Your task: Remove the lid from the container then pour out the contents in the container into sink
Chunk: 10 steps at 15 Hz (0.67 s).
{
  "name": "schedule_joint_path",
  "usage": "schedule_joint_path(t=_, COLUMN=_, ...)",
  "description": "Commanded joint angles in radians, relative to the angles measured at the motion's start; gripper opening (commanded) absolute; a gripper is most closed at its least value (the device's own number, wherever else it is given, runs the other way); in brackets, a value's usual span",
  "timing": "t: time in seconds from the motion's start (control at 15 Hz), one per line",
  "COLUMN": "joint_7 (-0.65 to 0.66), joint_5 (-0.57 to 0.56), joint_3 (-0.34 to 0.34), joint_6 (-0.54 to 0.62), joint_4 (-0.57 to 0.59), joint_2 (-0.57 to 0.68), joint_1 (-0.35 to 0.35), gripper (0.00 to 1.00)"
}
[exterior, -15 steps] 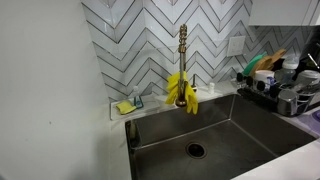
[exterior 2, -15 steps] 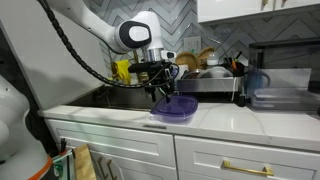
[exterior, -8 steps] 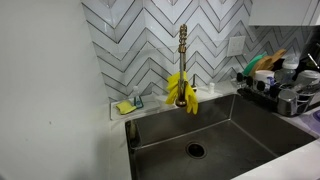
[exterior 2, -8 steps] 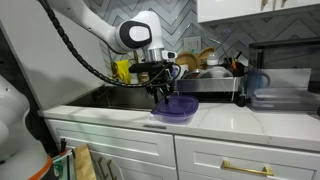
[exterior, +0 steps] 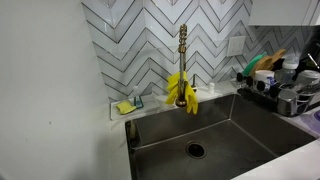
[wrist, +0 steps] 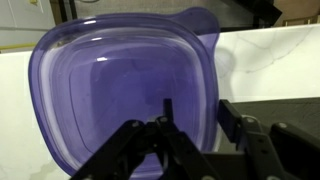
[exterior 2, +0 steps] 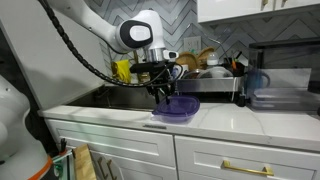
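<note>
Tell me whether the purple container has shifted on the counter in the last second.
Yes. The purple container has shifted slightly to the right on the counter, just in front of the dish rack.

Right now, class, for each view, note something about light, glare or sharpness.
Wrist view: pale glare on the purple container; the hand is dark and soft. In an exterior view, glossy streaks on the tiles above the sink. In an exterior view, the counter is bright.

white countertop [exterior 2: 225, 118], purple container [exterior 2: 178, 108] on it
</note>
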Motion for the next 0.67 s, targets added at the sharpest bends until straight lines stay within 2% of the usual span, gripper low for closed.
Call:
schedule_joint_path(t=0.0, joint_7=-0.025, joint_5=0.001, joint_3=-0.007, joint_6=0.020, joint_4=-0.012, joint_2=-0.009, joint_1=-0.005, gripper=0.42)
schedule_joint_path(t=0.07, joint_7=-0.025, joint_5=0.000, joint_3=-0.007, joint_6=0.020, joint_4=-0.012, joint_2=-0.009, joint_1=-0.006, gripper=0.35)
schedule_joint_path(t=0.13, joint_7=-0.025, joint_5=0.001, joint_3=-0.007, joint_6=0.020, joint_4=-0.012, joint_2=-0.009, joint_1=-0.006, gripper=0.40)
schedule_joint_path(t=0.6, joint_7=-0.023, joint_5=-0.005, joint_3=-0.008, joint_6=0.024, joint_4=-0.010, joint_2=-0.007, joint_1=-0.010, gripper=0.41)
